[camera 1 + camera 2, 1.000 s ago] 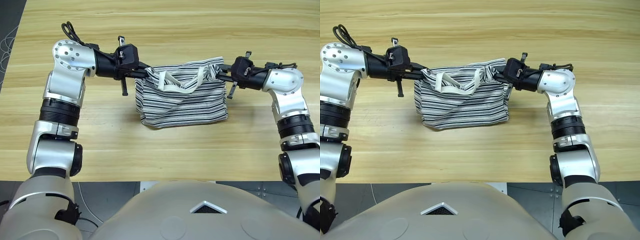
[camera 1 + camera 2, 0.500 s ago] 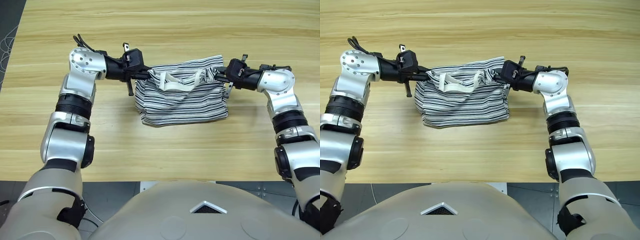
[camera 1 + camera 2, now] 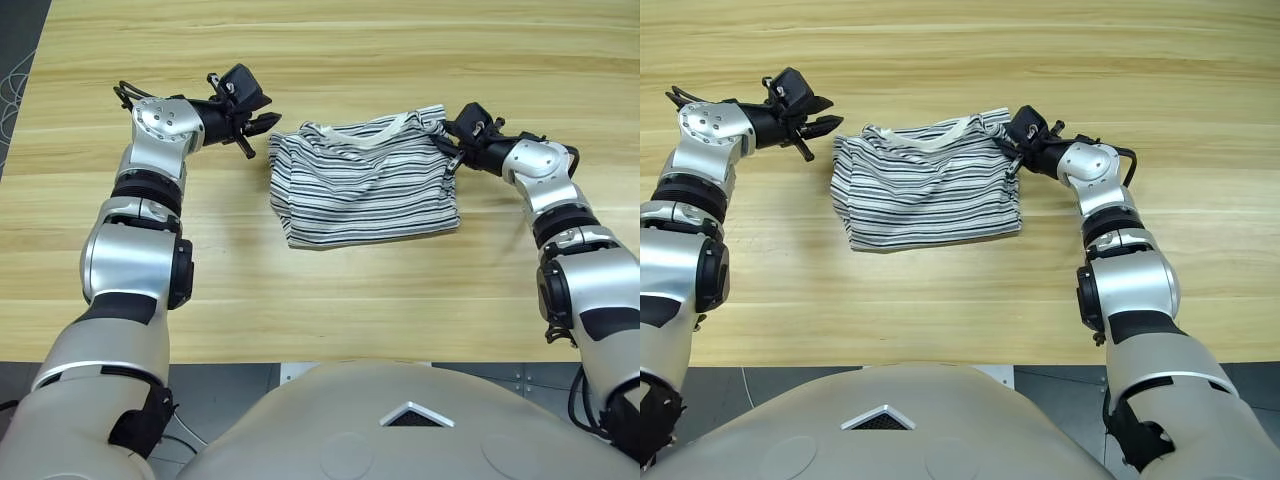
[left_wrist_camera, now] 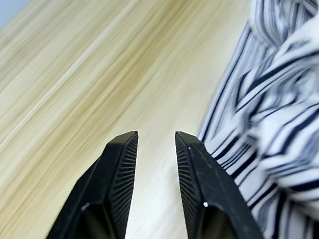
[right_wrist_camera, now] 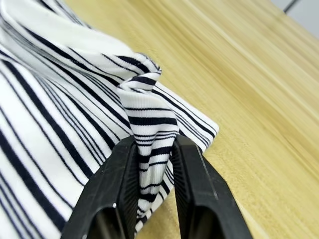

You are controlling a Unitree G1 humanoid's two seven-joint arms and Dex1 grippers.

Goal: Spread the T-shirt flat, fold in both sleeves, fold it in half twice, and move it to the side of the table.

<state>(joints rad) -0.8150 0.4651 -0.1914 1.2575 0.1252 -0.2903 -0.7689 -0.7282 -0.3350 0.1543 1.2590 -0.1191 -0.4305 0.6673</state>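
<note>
The black-and-white striped T-shirt (image 3: 362,188) lies folded into a compact rectangle in the middle of the wooden table (image 3: 330,60), its white collar along the far edge. My left gripper (image 3: 262,125) hangs open just left of the shirt's far left corner, holding nothing; its fingers (image 4: 122,172) stand apart over bare wood beside the striped cloth (image 4: 269,124). My right gripper (image 3: 446,135) is shut on the shirt's far right corner, where a fold of fabric (image 5: 149,129) is pinched between the pads (image 5: 192,174).
Bare wood surrounds the shirt on every side. The table's left edge (image 3: 30,90) borders dark floor, and the near edge (image 3: 300,360) runs just in front of my torso.
The left gripper let go of the shirt's left corner and drew back leftward. The lifted far edge dropped, so the shirt now lies flat. The right gripper lowered with its corner.
</note>
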